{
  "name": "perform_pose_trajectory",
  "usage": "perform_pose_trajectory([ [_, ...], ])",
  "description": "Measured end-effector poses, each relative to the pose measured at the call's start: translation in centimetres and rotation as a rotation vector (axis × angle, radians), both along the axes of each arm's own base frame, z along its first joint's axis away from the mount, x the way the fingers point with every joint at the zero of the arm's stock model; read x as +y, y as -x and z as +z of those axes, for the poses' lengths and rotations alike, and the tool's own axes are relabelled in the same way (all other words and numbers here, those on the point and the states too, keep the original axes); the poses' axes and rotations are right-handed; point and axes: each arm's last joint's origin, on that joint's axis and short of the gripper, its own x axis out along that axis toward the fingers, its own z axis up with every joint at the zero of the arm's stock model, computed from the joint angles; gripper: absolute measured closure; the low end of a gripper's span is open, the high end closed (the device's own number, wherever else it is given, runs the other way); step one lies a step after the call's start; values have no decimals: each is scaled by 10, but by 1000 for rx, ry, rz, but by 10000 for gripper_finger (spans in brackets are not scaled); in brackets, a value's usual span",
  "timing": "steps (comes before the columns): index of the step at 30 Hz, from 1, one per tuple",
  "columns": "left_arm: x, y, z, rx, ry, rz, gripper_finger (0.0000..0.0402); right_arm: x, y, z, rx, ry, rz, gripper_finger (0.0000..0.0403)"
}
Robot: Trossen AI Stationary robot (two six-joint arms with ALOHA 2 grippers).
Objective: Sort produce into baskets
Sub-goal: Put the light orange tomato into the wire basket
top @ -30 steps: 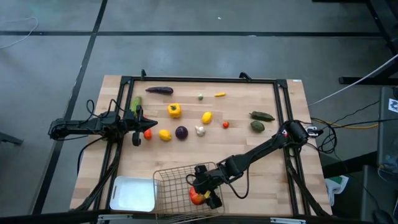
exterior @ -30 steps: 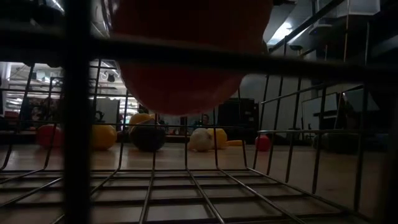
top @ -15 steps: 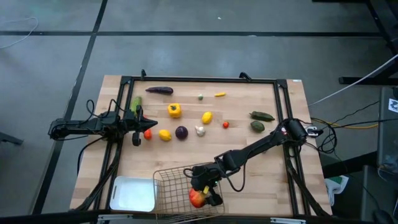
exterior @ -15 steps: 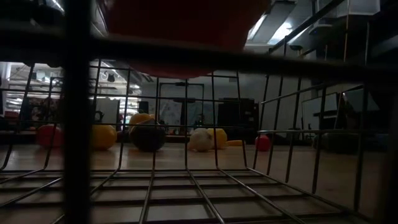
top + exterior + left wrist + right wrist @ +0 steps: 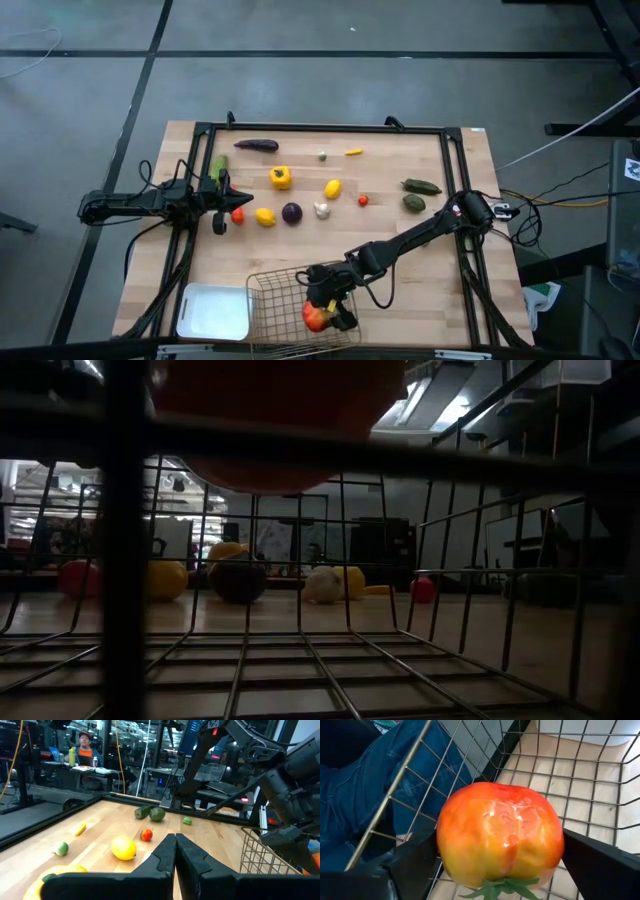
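Right gripper (image 5: 322, 312): over the wire basket (image 5: 272, 285) at the table's front edge, fingers spread wide with a red-orange tomato (image 5: 316, 317) between them. Right wrist view: tomato (image 5: 501, 835) fills the gap between the two dark fingers, stem end toward the camera, basket mesh (image 5: 580, 785) below and behind it; contact with the pads cannot be told. Low view: tomato (image 5: 270, 420) hangs above the basket floor (image 5: 300, 660), clear of the wires.

Left gripper (image 5: 219, 222): at the table's left side, fingers pressed together, holding nothing. Left wrist view: closed fingers (image 5: 172, 857) point across the table (image 5: 100, 825).

White tray (image 5: 213, 312): front left corner, just beside the basket.

Produce loose on the table, high view:
- eggplant (image 5: 256, 145), far edge, left of centre
- cucumber (image 5: 218, 167), near the left gripper
- yellow pepper (image 5: 281, 178), mid-table
- lemon (image 5: 332, 188), right of the pepper
- second lemon (image 5: 265, 217), beside the onion
- purple onion (image 5: 291, 212), centre
- garlic (image 5: 321, 210), just right of the onion
- small red piece (image 5: 238, 215), close to the left gripper's tip
- second red piece (image 5: 363, 200), right of the garlic
- small green piece (image 5: 323, 155), far side
- small yellow piece (image 5: 353, 152), beside it
- two dark green pieces (image 5: 421, 186) and (image 5: 413, 203), right side, close together
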Motion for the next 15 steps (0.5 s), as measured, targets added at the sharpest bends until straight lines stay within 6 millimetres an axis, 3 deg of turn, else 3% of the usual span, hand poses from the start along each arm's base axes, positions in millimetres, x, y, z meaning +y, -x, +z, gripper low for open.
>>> perform_pose_trajectory([
  [15,0,0,0,0,0,0,396,-4,-1,3,2,10,-37,3],
])
